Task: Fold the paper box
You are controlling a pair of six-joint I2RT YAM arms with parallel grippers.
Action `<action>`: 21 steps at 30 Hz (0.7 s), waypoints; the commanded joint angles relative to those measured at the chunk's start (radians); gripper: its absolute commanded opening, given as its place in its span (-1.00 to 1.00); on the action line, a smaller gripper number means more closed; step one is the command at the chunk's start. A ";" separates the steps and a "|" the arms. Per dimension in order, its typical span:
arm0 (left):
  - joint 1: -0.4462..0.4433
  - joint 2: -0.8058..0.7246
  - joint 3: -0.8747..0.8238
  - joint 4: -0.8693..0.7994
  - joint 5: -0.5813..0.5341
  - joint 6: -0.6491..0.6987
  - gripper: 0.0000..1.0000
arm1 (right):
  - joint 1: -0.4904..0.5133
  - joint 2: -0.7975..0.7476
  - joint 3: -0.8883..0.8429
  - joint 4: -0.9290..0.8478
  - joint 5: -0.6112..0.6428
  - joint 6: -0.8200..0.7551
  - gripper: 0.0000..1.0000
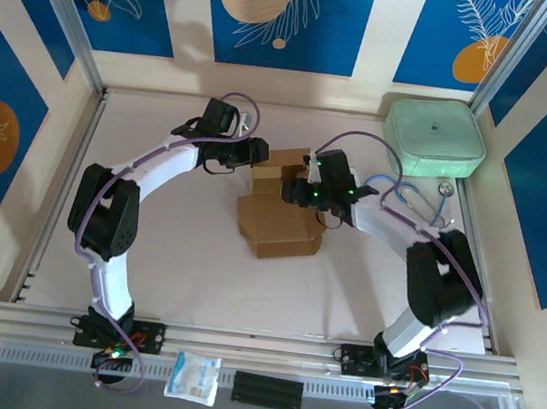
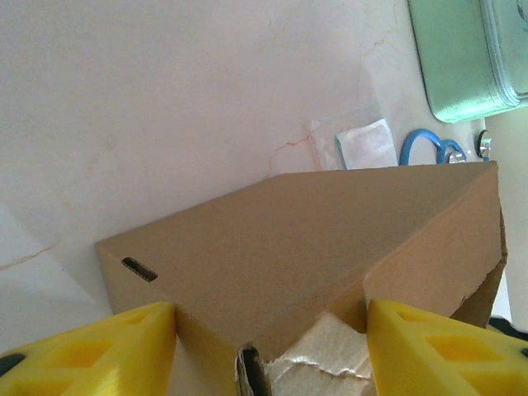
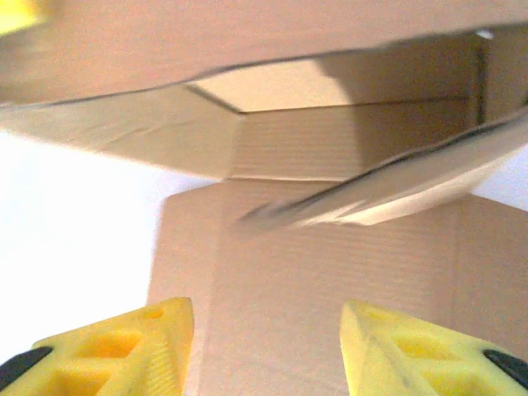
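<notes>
Cardboard half-folded: the paper box (image 1: 276,227) sits on the counter (image 1: 194,275) bracketed by two arms. Its flat base panel is spread directly under the right end effector (image 3: 266,304), and its raised walls are just ahead of the left end effector (image 2: 271,307). The right one's yellow fingers (image 3: 124,346) stand apart with nothing between them, only brown panel beyond. The left one's fingers are set moderately wide, with a corner of the folded wall and a cardboard edge in the gap; whether they actually pinch it cannot be told from here.

Just above and ahead of the right end effector a loose flap (image 3: 388,194) hangs tilted and unheld — the likeliest trouble. With no grip on that side, creased kraft tends to spring back, and the half-made walls could flop open. A push from the left end effector against so light a box, unbraced, might also skate it across the counter — or crumple a wall rather than seat a tab.
</notes>
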 commanded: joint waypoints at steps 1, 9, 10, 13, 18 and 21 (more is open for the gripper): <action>-0.001 0.031 0.020 -0.048 -0.017 0.043 0.22 | -0.026 -0.133 -0.048 0.084 -0.170 -0.168 0.05; -0.001 0.027 0.029 -0.055 -0.021 0.051 0.22 | -0.197 -0.154 -0.172 0.253 -0.088 -0.199 -0.01; -0.001 0.027 0.030 -0.059 -0.024 0.051 0.22 | -0.202 -0.123 -0.146 0.236 -0.096 -0.210 0.00; 0.000 0.027 0.040 -0.067 -0.026 0.053 0.21 | -0.201 -0.024 -0.068 0.188 -0.082 -0.260 0.04; -0.001 0.025 0.050 -0.078 -0.028 0.058 0.22 | -0.189 0.101 0.013 0.205 -0.051 -0.374 0.10; -0.001 0.025 0.054 -0.081 -0.026 0.061 0.22 | -0.172 0.153 0.052 0.227 -0.073 -0.416 0.08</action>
